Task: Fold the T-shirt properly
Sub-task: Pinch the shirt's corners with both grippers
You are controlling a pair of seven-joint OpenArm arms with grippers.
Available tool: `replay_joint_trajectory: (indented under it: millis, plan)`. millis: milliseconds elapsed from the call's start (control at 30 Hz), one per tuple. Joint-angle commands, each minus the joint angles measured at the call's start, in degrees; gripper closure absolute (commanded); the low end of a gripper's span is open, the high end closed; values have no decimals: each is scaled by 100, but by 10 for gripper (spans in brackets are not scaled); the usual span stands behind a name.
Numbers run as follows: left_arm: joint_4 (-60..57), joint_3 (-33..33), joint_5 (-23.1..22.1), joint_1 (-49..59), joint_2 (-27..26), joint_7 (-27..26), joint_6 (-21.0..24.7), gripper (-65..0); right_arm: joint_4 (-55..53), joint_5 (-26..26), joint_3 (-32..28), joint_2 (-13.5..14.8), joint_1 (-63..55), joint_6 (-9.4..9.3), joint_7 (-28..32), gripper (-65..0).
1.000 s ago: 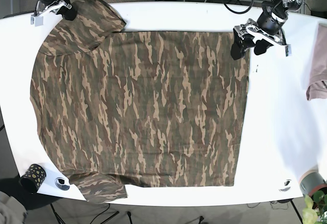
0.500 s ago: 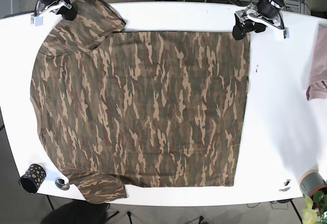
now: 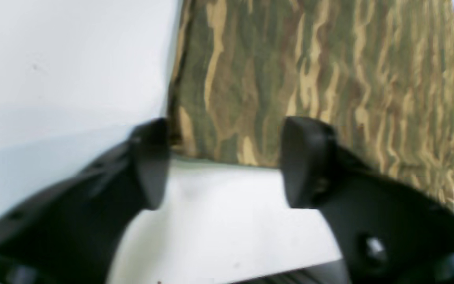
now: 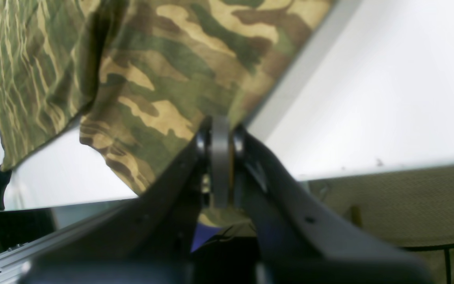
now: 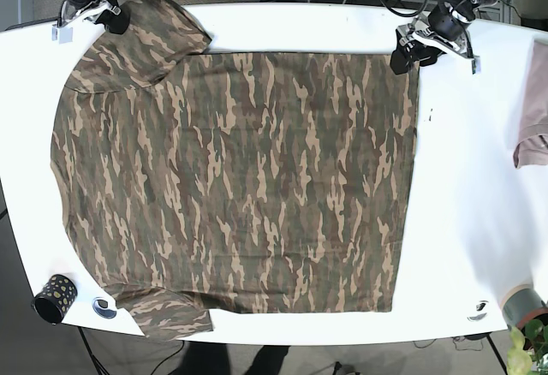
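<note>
Now both claws sit at the shirt's far corners.
Camouflage T-shirt [image 5: 231, 178] lies flat on the white table [image 5: 479, 221]; right claw [image 4: 220, 130] clamps the sleeve, left claw [image 3: 223, 161] stands apart. Soft, limp cloth: grip hem corners.

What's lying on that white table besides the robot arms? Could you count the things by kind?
Clothing: 2 (camouflage-patterned T-shirt, pinkish-brown garment at the edge)
Small black cup with yellow dots: 1
Small round items, too small to identify: 2
Potted plant: 1
Total: 6
</note>
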Motion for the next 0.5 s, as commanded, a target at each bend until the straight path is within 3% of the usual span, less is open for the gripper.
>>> replay_joint_trajectory:
  millis: [0, 233, 467]
  plan:
    - [10, -10, -77, -49, -33, -73, -76, -312, 97, 66, 40, 83, -44, 52, 37, 0]
    - [-262, -10, -69, -304, -25, -73, -76, -257, 97, 66, 40, 74, -44, 52, 37, 0]
    - [-368, -10, -25, -445, 186, -73, -76, -121, 97, 74, 40, 74, -35, 52, 37, 0]
